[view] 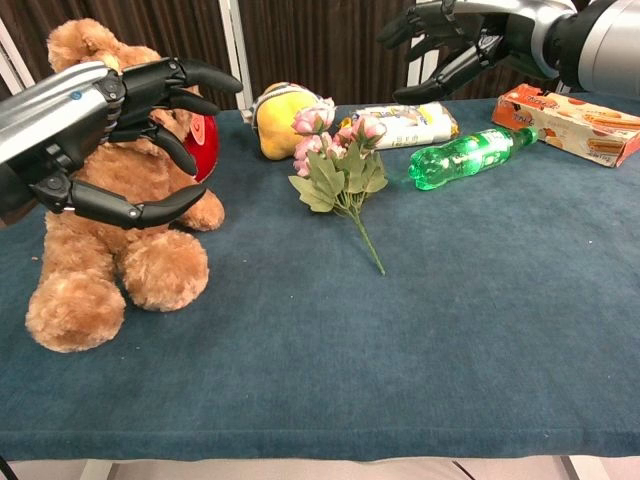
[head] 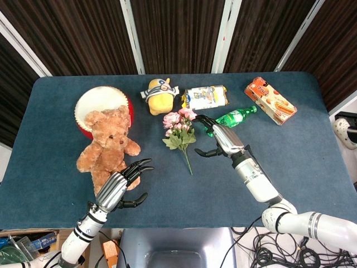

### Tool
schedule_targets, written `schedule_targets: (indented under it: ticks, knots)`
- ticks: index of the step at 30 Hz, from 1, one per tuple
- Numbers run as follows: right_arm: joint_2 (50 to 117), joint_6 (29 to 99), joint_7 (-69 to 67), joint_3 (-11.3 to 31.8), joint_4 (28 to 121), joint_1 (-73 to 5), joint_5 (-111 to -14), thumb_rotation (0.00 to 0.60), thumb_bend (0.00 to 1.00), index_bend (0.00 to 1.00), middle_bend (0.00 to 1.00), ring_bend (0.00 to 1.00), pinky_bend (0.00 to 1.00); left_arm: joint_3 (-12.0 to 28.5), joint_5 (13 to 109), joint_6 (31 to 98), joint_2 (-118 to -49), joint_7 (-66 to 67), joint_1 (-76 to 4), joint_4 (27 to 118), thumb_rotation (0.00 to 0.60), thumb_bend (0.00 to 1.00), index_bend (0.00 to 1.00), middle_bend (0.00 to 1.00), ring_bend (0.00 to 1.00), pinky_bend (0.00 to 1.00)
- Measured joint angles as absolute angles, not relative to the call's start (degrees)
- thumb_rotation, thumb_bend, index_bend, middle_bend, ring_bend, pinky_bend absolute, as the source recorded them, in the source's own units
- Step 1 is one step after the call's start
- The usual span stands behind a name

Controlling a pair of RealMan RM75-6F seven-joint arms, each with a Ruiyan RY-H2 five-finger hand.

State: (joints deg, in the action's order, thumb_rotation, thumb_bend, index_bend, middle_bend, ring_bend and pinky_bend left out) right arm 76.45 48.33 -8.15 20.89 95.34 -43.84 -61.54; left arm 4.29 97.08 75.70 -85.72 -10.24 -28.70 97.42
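Closest to the chest camera sits the teddy bear [view: 120, 240], slumped on the blue table [view: 420, 330] with its back against a red and white bowl [head: 92, 103]. Left hand [head: 124, 183] hovers just in front of the bear's legs, fingers spread and curved, holding nothing; whether the fingertips brush the fur cannot be told.

Right hand [head: 218, 139] is likewise open and empty, raised above the cloth between the flower sprig [head: 180, 134] and the green bottle [head: 235, 118], near both and touching neither. The sprig lies flat at the table's middle, blooms toward the far edge, stem pointing toward the robot.

Risks noted:
- The bottle lies on its side just beside the right hand's fingers; a glancing touch would likely set it rolling toward the orange snack box [head: 270, 100].
- The sprig is thin and flat on the cloth. A grasp coming down on the leaves rather than the stem could crush or scatter the blooms, or drag the cloth.
- The bear is soft and leaning. A push from the left hand would probably tip it against the bowl and shift that too.
- The yellow plush toy [head: 158, 95] and the wrapped packet [head: 205, 97] lie just behind the flowers, within reach of an overshoot.
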Motion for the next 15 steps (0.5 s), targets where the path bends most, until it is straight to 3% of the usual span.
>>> schedule_targets:
  ticks: [15]
  knots:
    - [75.1,50.4,-8.4,19.9,96.5,-42.7,-62.1,0.600,0.18,0.21,0.11,0.11,0.32,3.3,96.8,76.3,-84.3,-8.3,-28.1,97.4,0.600,0.35,0.21,0.12,0.14,0.40]
